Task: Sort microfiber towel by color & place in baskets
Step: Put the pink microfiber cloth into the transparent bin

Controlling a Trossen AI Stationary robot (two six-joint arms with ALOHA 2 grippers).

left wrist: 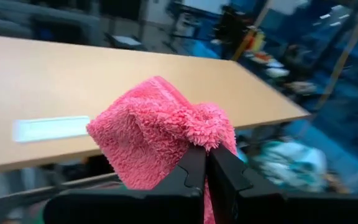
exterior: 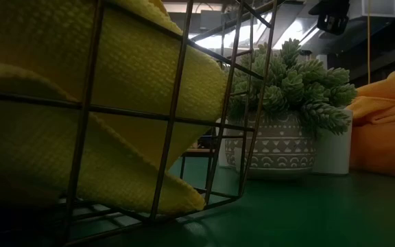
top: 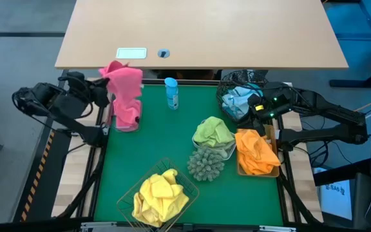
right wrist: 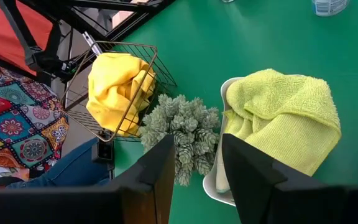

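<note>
Holding a pink towel (top: 122,82) pinched between its closed fingers, the left gripper (left wrist: 207,163) hangs high above the clear bin (top: 125,121), where more pink cloth already lies directly beneath it. This looks like the last towel still in hand. Away from that gripper, the yellow towel (top: 160,196) fills the gold wire basket (top: 129,193), the green towel (top: 214,133) sits in the white tray (right wrist: 219,179), the orange towel (top: 256,152) in the tan tray (top: 239,171), and pale blue cloth in the black mesh basket (top: 227,82). The right gripper (right wrist: 197,163) waits with its fingers apart and empty, just beside the mesh basket. What remains, I judge, is lowering and releasing the pink towel.
</note>
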